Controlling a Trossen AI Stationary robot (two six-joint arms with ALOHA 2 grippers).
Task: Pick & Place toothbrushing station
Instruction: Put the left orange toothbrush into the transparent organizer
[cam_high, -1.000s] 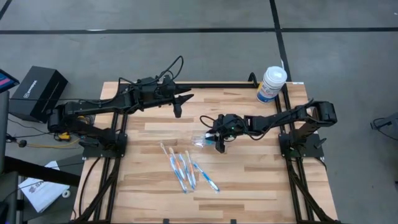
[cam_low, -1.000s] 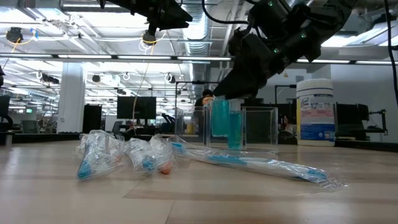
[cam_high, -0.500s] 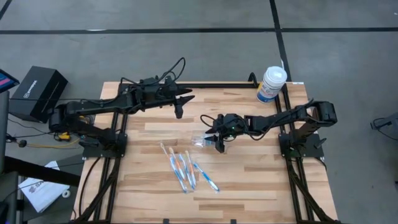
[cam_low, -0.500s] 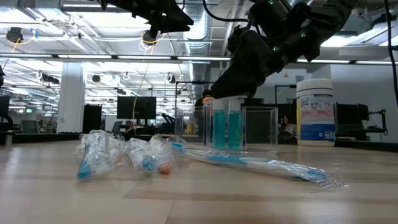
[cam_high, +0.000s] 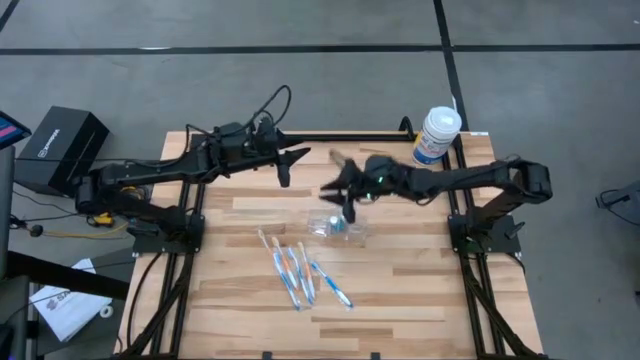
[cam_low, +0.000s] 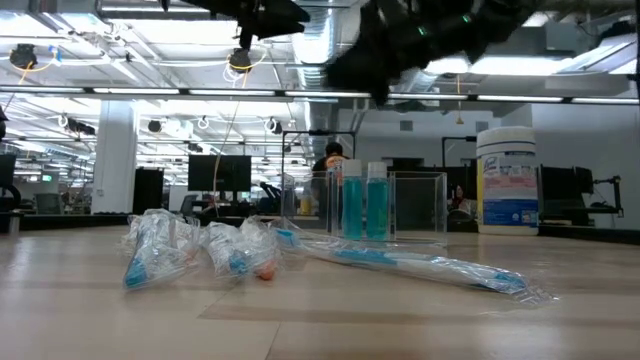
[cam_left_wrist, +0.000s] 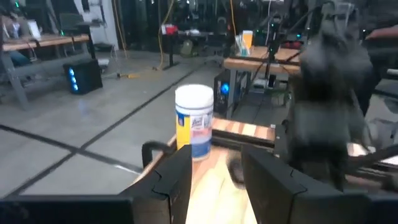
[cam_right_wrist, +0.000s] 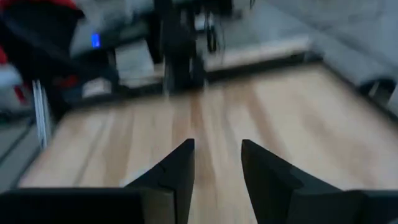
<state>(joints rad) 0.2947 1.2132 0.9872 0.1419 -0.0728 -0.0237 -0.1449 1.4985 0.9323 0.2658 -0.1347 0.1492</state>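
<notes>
Pale wooden tabletop (cam_high: 400, 290) carries the clear plastic toothbrushing station (cam_low: 385, 205) at its middle, free of both grippers. Right gripper (cam_high: 345, 190), fingers apart, grasps nothing; canister label unreadable.

Wooden table (cam_low: 320, 320), seen level from its top; clear station (cam_low: 365, 205) standing upright mid-table, two blue tubes side by side in its taller part; wrapped toothbrushes (cam_low: 200, 250) heaped in front to the left, one more in clear wrap (cam_low: 420, 265) lying flat toward the right. White canister (cam_low: 508, 180) with blue label upright at far right; both dark arms blurred along the top edge, the right gripper (cam_low: 375, 60) above the station and apart from it, holding nothing.
</notes>
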